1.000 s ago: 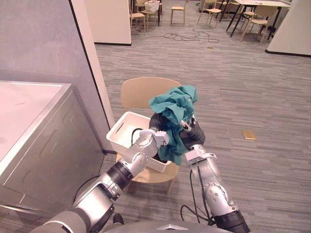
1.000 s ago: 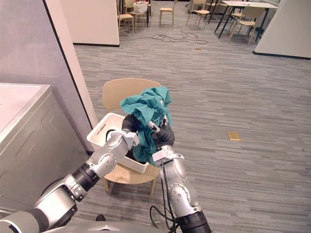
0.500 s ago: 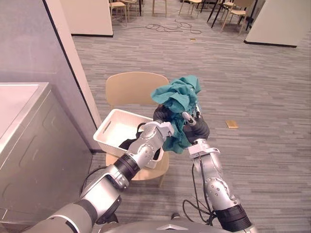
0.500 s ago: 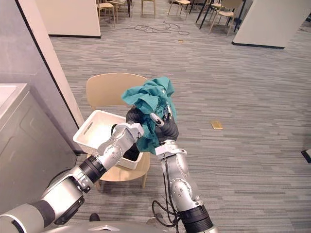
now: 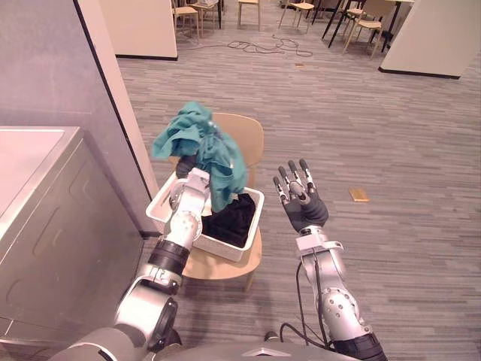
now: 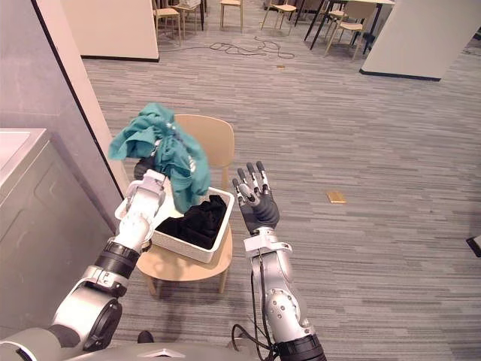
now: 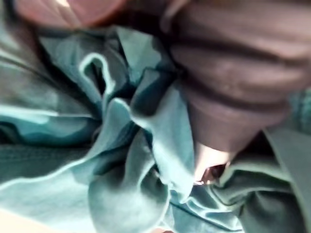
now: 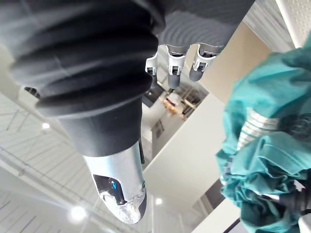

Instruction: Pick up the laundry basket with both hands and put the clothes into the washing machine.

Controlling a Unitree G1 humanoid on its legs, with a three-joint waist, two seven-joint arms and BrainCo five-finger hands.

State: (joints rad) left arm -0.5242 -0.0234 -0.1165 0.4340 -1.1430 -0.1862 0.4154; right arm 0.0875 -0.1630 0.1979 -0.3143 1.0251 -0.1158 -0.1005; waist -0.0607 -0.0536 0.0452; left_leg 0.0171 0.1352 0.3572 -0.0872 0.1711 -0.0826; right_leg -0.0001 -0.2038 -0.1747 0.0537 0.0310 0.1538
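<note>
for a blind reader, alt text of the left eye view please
The left hand holds a crumpled teal garment above a white plastic laundry basket of dark clothes on a tan wooden chair; the right hand is open beside it.

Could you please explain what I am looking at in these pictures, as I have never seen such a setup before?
This is a humanoid robot with two arms that end in fingered hands. The two wide pictures come from cameras in its head, looking down. The two close ones come from a camera on each wrist. On a wooden chair stands a white laundry basket with dark clothes in it. The left hand holds a bunched teal garment up above the basket. The right hand is open, fingers straight, raised beside the basket and holding nothing. The grey box on the robot's left is the washing machine.
</note>
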